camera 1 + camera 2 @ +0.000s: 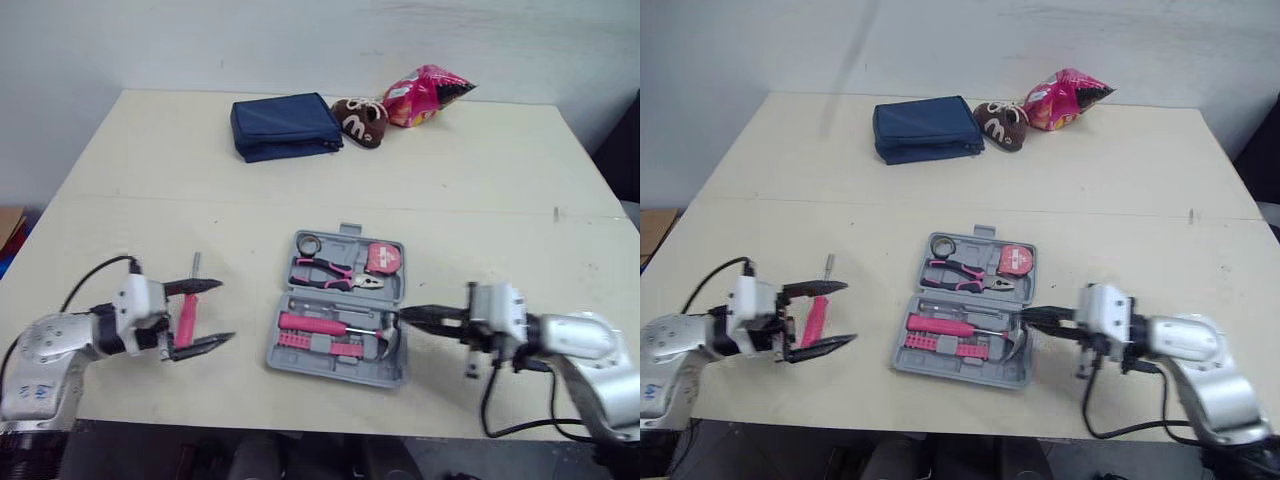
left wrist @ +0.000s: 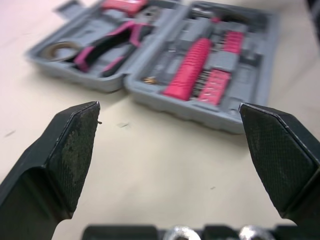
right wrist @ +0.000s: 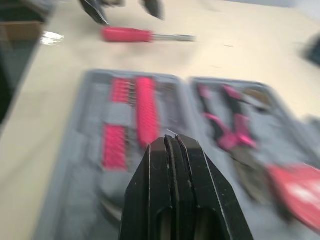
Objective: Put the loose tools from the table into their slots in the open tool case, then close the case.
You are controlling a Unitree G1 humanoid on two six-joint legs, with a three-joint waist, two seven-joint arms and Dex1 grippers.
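**Operator A:** What do we log for materials and shapes?

**Operator B:** The tool case is grey moulded plastic and lies open flat on the pale tabletop. Its slots hold pink-and-black pliers, a round tape measure and a steel-headed hammer. The loose screwdriver, with a pink handle and thin metal shaft, lies left of the case.

**Operator A:** And the jaws?

**Operator B:** In the head views we see the left jaws spread wide, either side of the screwdriver handle; contact we cannot tell. The left wrist view adds their grainy black pads. The right jaws are pressed together at the case's right edge.
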